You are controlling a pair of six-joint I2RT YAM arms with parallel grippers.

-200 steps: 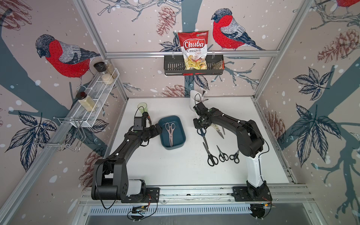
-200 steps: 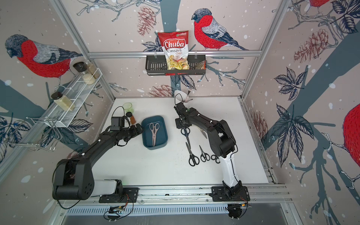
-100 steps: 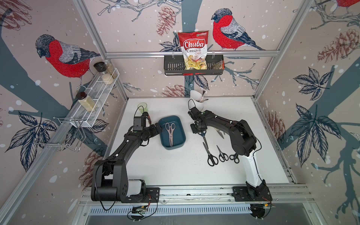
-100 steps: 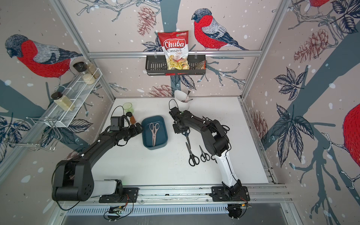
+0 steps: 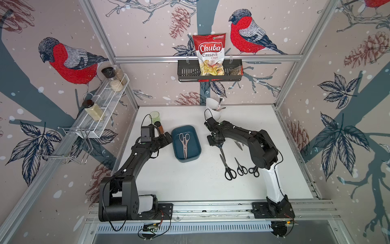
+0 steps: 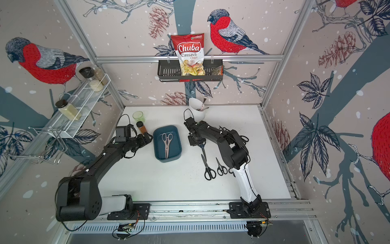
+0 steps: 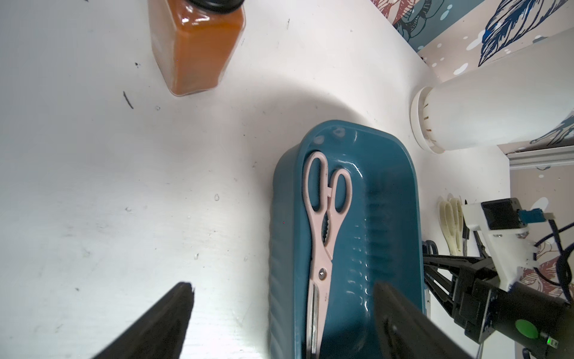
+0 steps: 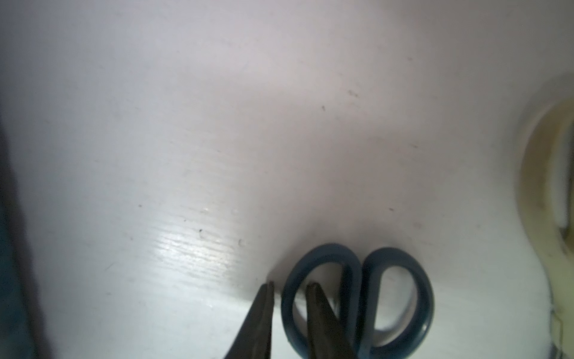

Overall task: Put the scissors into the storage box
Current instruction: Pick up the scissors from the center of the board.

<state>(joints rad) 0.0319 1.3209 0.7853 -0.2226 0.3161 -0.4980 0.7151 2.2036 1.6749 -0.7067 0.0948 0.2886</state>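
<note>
Both top views look down from high at the front onto the whole worktop, nearly alike. The left wrist camera sits near above the box; the right wrist camera hugs scissors very closely.

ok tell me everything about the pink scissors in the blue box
The pink-handled steel-bladed scissors look like kitchen shears: two plastic finger loops of unequal size, a toothed notch between the handles, a silver pivot screw. They are closed and lie flat on the floor of the dark teal plastic storage box, loops toward the back wall. Only the box touches them.
</note>
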